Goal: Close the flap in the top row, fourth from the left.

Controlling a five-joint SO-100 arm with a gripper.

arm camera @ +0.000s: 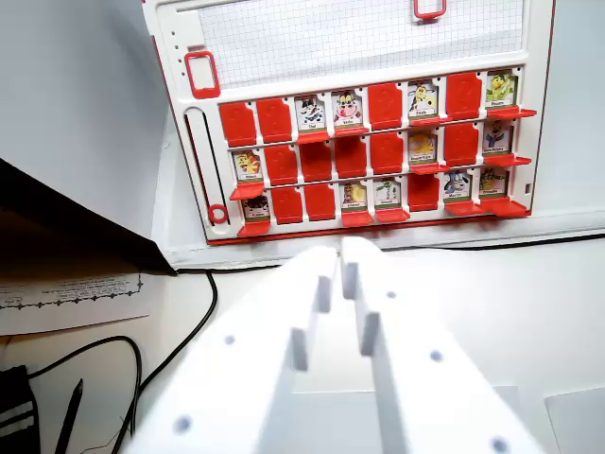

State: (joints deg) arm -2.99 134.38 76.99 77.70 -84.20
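A red and white flap board (189,180) lies on the white table in the upper half of the wrist view. It holds three rows of small flaps. In the top row, the fourth flap from the left (347,110) shows a cartoon picture, with its red flap folded down below it. The third (310,113), sixth and eighth also show pictures, while the others are plain red. My white gripper (339,267) fills the lower middle, its tips just short of the board's near edge. Its fingers stand almost together with nothing between them.
A black cable (203,317) runs along the board's near edge and curls down the left. A printed paper sheet (71,298) and a dark shape (57,227) lie at the left. A pen (68,421) sits at the bottom left.
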